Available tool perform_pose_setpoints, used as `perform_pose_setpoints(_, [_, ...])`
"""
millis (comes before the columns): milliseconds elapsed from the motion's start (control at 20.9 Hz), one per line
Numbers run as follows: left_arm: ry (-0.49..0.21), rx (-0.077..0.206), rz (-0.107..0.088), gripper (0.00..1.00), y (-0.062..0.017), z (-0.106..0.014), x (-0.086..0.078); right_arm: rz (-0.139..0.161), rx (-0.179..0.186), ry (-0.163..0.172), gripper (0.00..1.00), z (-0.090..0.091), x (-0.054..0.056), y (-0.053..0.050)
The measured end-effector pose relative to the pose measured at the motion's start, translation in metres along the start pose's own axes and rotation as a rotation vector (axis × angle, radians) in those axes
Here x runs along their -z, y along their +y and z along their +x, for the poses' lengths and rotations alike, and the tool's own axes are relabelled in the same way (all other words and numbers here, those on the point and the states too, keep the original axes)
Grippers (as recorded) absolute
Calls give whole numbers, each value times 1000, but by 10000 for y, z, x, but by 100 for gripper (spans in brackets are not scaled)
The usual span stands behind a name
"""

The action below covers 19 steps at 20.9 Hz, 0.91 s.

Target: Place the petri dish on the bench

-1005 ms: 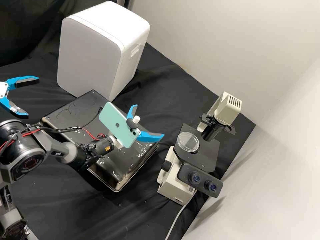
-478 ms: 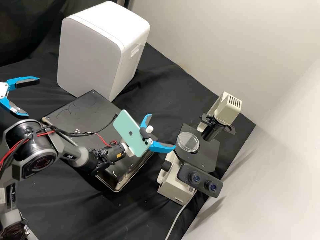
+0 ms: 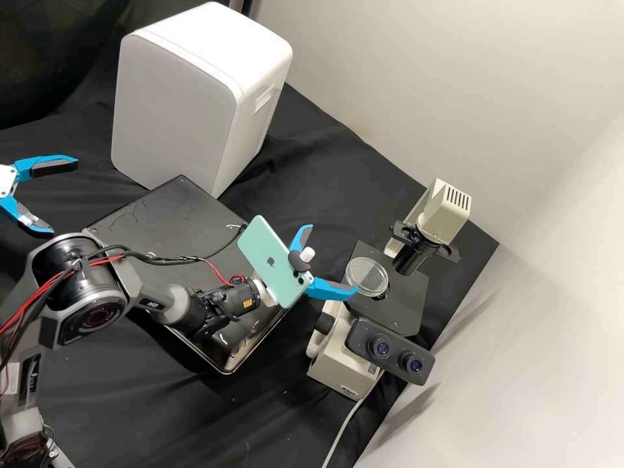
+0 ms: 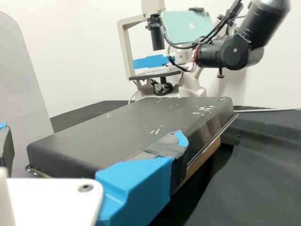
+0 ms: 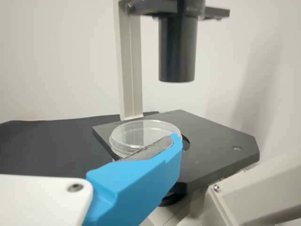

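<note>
Pointing at petri dish [image 3: 367,275], right fingers [image 3: 331,290] spread

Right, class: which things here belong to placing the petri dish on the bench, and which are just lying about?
Belong: clear round petri dish; beige microscope whose black stage holds it; black cloth-covered bench; dark grey right arm, jaws open beside the dish.
Lying about: tall white box; flat glossy black tray.

soft even indoor light, bright pale wall [image 3: 422,78], faint shadow beside microscope [image 3: 333,351], glints on tray [image 3: 162,218]
</note>
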Motion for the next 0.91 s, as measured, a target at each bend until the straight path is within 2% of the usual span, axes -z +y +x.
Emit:
perform_pose_setpoints(144, [-1, 0, 0, 100, 0, 0, -1, 1, 17, -25, 100, 81, -70, -47])
perform_pose_setpoints(239, [-1, 0, 0, 100, 0, 0, -1, -13, 34, -45, 100, 146, -128, -95])
perform_pose_setpoints(383, [0, 7, -3, 100, -13, 5, 2, -32, 29, -41, 100, 253, -149, -102])
perform_pose_setpoints(478, [0, 13, -6, 100, -26, 9, 4, -40, 18, -44, 100, 314, -177, -72])
perform_pose_setpoints(526, [0, 17, -7, 100, -32, 12, 6, -58, 14, -51, 100, 344, -203, -55])
perform_pose_setpoints(622, [1, 18, -7, 100, -34, 12, 6, -65, 2, -68, 100, 378, -243, 12])
perform_pose_setpoints(718, [1, 18, -7, 100, -34, 12, 6, -58, -15, -86, 100, 395, -277, 80])
perform_pose_setpoints(909, [-1, 20, -8, 100, -36, 13, 4, -52, -28, -102, 100, 393, -313, 121])
